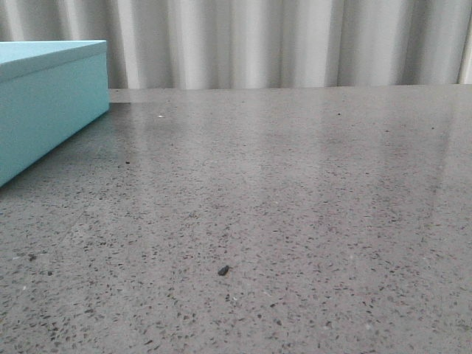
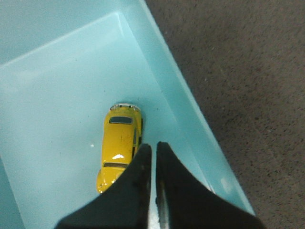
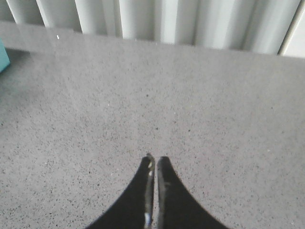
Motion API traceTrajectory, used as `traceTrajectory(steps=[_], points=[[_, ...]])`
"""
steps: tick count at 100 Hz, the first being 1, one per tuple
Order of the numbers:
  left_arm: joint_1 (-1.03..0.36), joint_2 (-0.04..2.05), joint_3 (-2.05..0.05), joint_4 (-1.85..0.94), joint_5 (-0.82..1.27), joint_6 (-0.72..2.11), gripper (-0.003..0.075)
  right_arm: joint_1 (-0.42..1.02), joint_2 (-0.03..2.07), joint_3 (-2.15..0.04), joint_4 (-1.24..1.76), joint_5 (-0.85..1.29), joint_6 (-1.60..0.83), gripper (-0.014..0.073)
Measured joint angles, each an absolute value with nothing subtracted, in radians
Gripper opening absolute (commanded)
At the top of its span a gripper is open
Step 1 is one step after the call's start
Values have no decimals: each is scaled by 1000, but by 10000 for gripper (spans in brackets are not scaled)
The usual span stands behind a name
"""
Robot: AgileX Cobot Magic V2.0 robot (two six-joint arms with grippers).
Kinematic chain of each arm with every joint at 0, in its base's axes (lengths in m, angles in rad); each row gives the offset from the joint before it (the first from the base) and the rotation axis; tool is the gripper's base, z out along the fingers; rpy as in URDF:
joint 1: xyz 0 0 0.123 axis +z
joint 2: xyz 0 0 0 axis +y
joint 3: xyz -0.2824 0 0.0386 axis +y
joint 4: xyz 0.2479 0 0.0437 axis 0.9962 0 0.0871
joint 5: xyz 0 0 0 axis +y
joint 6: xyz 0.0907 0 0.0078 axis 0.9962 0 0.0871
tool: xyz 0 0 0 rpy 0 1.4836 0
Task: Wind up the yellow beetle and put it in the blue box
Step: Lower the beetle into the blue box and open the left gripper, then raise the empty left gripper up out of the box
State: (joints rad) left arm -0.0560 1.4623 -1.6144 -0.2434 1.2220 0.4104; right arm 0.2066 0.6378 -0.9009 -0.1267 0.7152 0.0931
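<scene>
The yellow beetle [image 2: 120,143] lies on the floor of the blue box [image 2: 57,90], near one of its long walls. My left gripper [image 2: 154,146] hangs above the box beside the car, its black fingers shut together with nothing between them. In the front view the blue box [image 1: 44,103] stands at the far left of the table, and neither the car nor any gripper shows there. My right gripper [image 3: 156,160] hovers over bare grey tabletop, shut and holding nothing.
The speckled grey table [image 1: 280,221] runs back to a white pleated curtain [image 1: 280,40]. A small dark speck [image 1: 223,271] lies near the front. A corner of the blue box [image 3: 3,56] shows at the edge of the right wrist view.
</scene>
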Motion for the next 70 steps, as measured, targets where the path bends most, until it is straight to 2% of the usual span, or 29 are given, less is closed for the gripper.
traceTrajectory(steps=[26,70], points=[[-56,1226,-1456,-284,1062,418,-21,207,490,-740,-140,640,93,-61],[-56,669,-925,-296,667,434,-21,207,332,-568,-145,554,93,-61]])
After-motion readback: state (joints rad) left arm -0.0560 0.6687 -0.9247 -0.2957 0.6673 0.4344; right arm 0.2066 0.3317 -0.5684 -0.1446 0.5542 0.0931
